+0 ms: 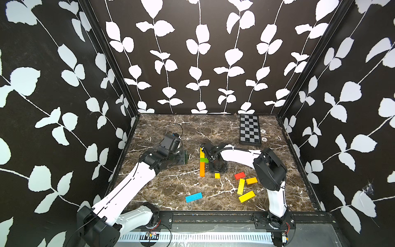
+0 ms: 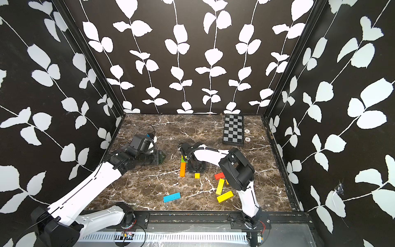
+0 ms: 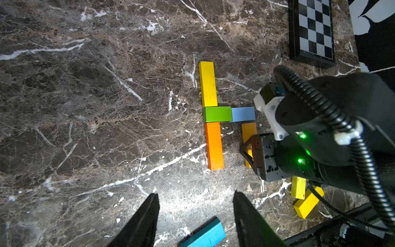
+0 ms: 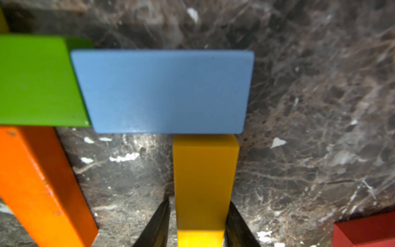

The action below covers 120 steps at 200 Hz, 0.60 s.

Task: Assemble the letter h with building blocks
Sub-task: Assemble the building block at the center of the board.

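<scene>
**Top views.** Nine blocks show on the marble table (image 1: 171,132). Three lie end to end in one line running away from the robot: long orange block (image 1: 202,169), green block (image 1: 204,160), long yellow block (image 1: 201,152). The right gripper (image 1: 217,169) stands low just right of this line. Only the near end of one dark yellow block (image 1: 217,175) shows beneath it. Four blocks lie near together further right: one red block (image 1: 239,175), one short orange block (image 1: 251,181), the far yellow block (image 1: 241,186) and the near yellow block (image 1: 246,196). One light blue block (image 1: 193,197) lies alone toward the front. The left gripper (image 1: 185,157) hangs left of the line, apart from it. One chequered board (image 1: 250,130) lies in the far right corner.

**Left wrist view.** Eight blocks show. The tenth, a blue block (image 3: 243,114), touches the green block's free end, crosswise to the line. The dark yellow block meets the blue block and lies parallel to the long orange block, apart from it. The left gripper's two fingers (image 3: 149,213) stand wide and hold nothing.

**Right wrist view.** Five blocks show plainly. The right gripper's two fingers (image 4: 162,220) flank the dark yellow block narrowly. One finger lies against its side and a slit shows at the other, so whether the block is clamped cannot be told.
</scene>
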### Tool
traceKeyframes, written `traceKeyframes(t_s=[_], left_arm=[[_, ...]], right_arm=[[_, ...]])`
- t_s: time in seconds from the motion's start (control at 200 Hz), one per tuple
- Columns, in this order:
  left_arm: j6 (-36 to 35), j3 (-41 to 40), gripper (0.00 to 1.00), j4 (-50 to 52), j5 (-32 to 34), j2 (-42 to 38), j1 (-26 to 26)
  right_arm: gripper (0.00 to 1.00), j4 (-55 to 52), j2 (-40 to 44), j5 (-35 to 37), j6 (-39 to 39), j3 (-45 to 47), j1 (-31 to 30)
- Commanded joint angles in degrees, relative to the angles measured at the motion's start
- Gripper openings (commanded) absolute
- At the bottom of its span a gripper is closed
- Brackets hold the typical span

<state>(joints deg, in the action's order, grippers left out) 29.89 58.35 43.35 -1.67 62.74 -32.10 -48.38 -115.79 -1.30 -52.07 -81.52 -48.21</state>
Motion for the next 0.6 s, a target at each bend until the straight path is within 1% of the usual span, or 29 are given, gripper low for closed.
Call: traceKeyframes(t_s=[0.0,0.31,0.465,0.595], left_arm=[[-0.7,-1.2,0.58,-0.3,-0.6,-0.3,0.2],[-0.8,-1.7,0.57,-0.7,-1.2,-0.3,0.2],[-0.9,-1.9,0.57,-0.9,-1.6,-0.2,0.2],[-0.9,-2.0,0.57,-1.1,-2.1,0.0,0.2]], right_arm=[[0.39,-1.8,-2.0,1.3,-0.5,-1.5,0.3],[0.38,-2.9,-2.6,1.9,-0.3,-2.5,0.4],[0.35,-2.9,-2.1,2.0,-1.2,-1.7,0.4],[0.36,-2.9,-1.4,2.8,-1.7,-0.8,0.6]])
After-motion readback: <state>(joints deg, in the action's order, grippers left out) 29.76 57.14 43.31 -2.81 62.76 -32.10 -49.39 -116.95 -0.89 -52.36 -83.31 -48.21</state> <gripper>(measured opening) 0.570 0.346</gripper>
